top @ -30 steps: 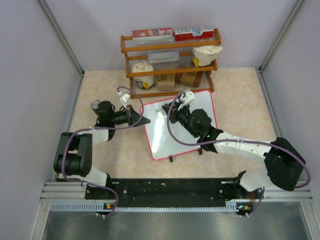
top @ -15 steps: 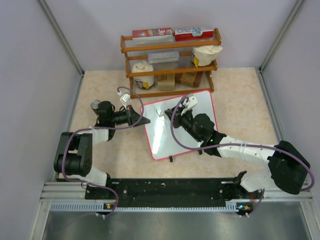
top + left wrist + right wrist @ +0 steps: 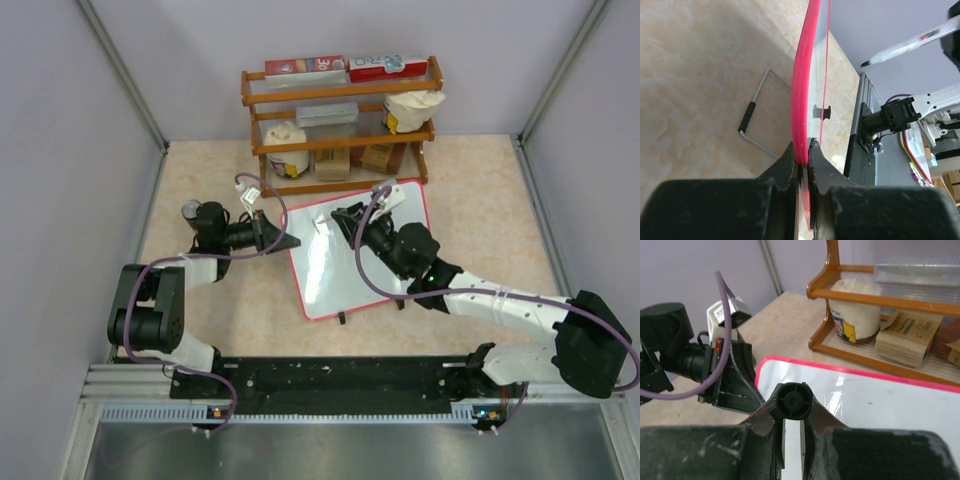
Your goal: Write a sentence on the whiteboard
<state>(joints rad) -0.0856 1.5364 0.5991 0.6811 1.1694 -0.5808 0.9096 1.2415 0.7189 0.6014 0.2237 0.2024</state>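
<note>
The whiteboard (image 3: 325,280), white with a thin red frame, stands propped at a tilt in the middle of the table. No lettering shows on it; its face looks blank. My left gripper (image 3: 284,243) is shut on its left red edge (image 3: 801,100), jaws either side of the frame (image 3: 805,150). My right gripper (image 3: 352,222) hovers over the board's upper middle, shut on a marker whose black round end (image 3: 794,401) faces the camera. The marker's white barrel and dark tip also show in the left wrist view (image 3: 910,46), off the board.
A wooden rack (image 3: 340,95) with boxes, jars and a plastic tub stands just behind the board. A wire stand with a black grip (image 3: 756,117) sits on the table behind the board. Two black tabs (image 3: 342,318) sit at its near edge.
My right arm has swung a little to the right and farther over the board with the marker. My left gripper and the board have not moved.
</note>
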